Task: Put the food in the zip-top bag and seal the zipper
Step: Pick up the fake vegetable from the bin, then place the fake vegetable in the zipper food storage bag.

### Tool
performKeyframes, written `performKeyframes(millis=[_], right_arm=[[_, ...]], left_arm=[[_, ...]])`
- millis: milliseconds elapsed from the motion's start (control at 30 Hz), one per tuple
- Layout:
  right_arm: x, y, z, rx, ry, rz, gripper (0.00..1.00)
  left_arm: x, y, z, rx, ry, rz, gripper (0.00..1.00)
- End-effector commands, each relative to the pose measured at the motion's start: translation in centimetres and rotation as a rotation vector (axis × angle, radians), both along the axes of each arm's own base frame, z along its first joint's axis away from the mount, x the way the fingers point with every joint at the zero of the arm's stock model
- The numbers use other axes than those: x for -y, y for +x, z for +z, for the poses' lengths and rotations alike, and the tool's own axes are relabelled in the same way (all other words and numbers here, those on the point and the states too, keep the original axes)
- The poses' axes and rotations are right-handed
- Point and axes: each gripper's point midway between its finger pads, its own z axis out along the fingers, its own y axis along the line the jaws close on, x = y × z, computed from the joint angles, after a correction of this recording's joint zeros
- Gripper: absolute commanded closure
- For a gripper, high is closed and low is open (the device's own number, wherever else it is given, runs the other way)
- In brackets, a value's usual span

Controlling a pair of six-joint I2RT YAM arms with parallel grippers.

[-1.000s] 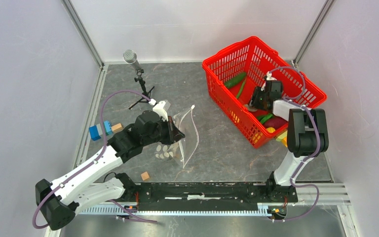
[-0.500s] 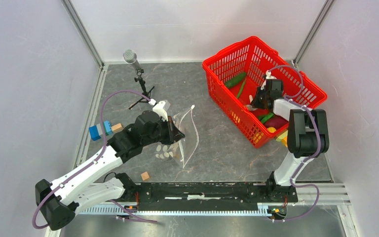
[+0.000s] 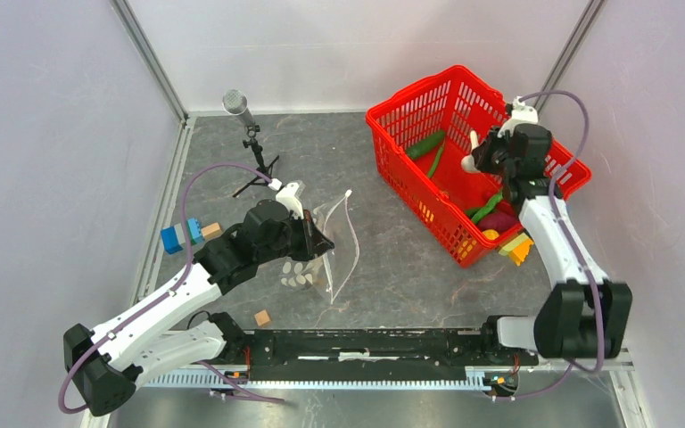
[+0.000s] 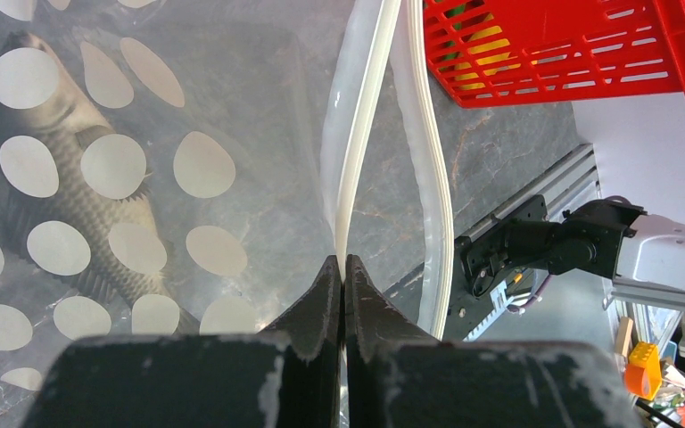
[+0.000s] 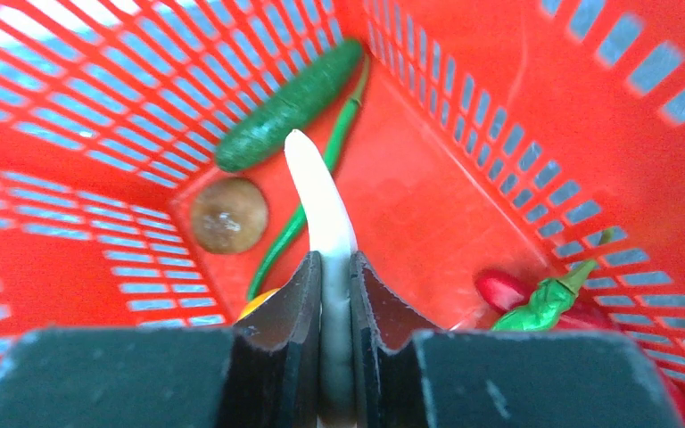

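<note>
Pinching a slim white food piece point(image 5: 317, 192) lengthwise, tip outward: right gripper point(image 5: 334, 260); left gripper point(image 4: 343, 264) clamped on zipper point(image 4: 351, 156).

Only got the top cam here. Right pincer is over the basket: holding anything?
Observer: Yes. The right wrist view shows the right pincer shut on a white tapered piece.
Operator: And the left side?
Observer: The left pincer is shut on one zipper strip; the other strip stands apart, so the bag has its mouth open.
Operator: Anything inside?
Observer: Nothing visible; the grey fish is printed on the dotted film.
</note>
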Motion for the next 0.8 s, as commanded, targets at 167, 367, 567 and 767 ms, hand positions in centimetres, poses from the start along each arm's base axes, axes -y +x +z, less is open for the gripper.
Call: performKeyframes(millis=[167, 367, 567, 767], right_arm=[[-6.6, -8.2, 11.8, 0.324, 0.142, 0.295, 0.88], [-14.5, -14.4, 12.3, 0.369, 0.267, 0.553, 0.86], [-20.9, -19.3, 10.8, 0.324, 0.329, 0.767, 0.86], [-27.1, -22.7, 7.7, 0.229, 0.275, 0.867, 0.84]], left_arm=[[0.2, 0.4, 1.6, 0.051, -0.016, -0.013, 0.98], [0.4, 0.6, 2.1, 0.06, -0.018, -0.013, 0.98], [0.5, 0.7, 2.0, 0.053, -0.016, -0.013, 0.98], [0.3, 0.9, 2.8, 0.069, -0.017, -0.006, 0.98]])
